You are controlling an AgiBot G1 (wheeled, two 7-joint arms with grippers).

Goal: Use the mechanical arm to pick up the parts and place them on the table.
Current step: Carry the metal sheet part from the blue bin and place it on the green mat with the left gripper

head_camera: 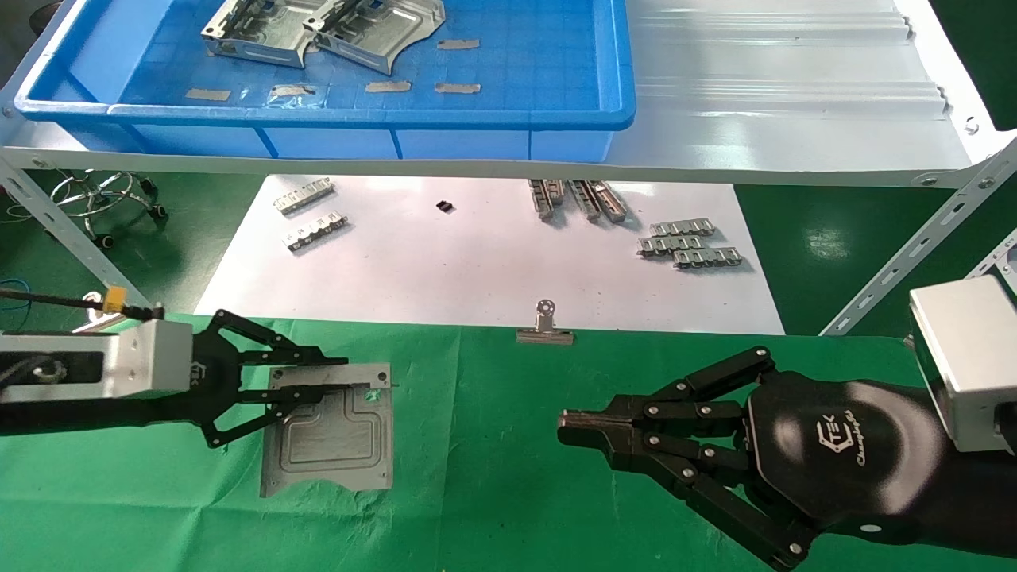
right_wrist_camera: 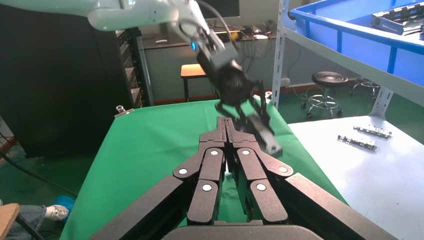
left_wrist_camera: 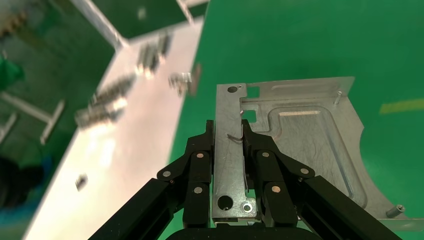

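one part (head_camera: 330,433) hung above the green worktop (head_camera: 493,445), its raised flange pinched between the narrowed fingers of the left pincer (head_camera: 361,376); in the left wrist view the black fingers (left_wrist_camera: 200,160) clamped either side of that upright strip, likely because the thin flange gave the only edge to grip on a flat plate; the plate did not rest on the cloth but hung above it; two more parts (head_camera: 318,32) sat in the blue tray (head_camera: 556,119) on the shelf behind; the right pincer (head_camera: 566,423) hovered over the cloth well apart, fingers pressed together, holding nothing, apparently idle.
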